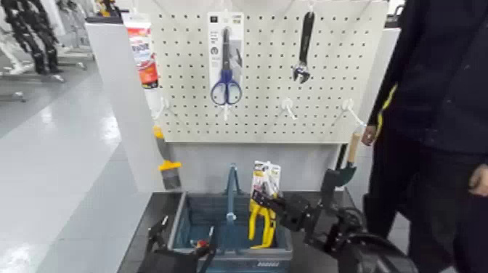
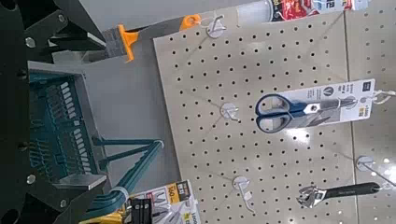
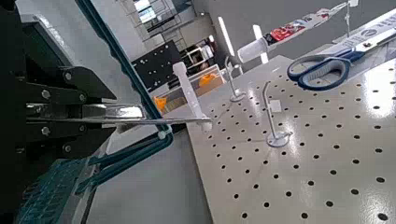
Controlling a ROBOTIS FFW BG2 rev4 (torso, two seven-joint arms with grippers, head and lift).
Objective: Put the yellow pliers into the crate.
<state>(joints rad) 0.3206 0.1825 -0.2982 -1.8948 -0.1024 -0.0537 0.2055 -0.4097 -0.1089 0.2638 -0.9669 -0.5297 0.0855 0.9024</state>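
Yellow pliers point(image 1: 268, 226) pinched upright at the crate

Grey-blue plastic was nearest: the crate point(image 1: 270, 254), its mouth upward to receive the thing. My left gripper point(image 1: 187, 225) waited at its left side, spread and holding nothing. The crate's central handle point(image 1: 232, 190) stood upright, so I judge that the pliers needed to pass beside it, on the right half.

My right gripper point(image 1: 261, 197) was pressed together on the packaging card, as I judge it, above the curved handles. This grip let the handles point downward, over the right part of the crate, while the card stood higher than the rim. Whether they touched the floor inside, I could not tell. Lowering, then letting go, seemed to be the remaining work.

Farther back, scissors point(image 1: 226, 86) and a wrench point(image 1: 304, 45) hung from the pegboard point(image 1: 265, 127), probably for display.
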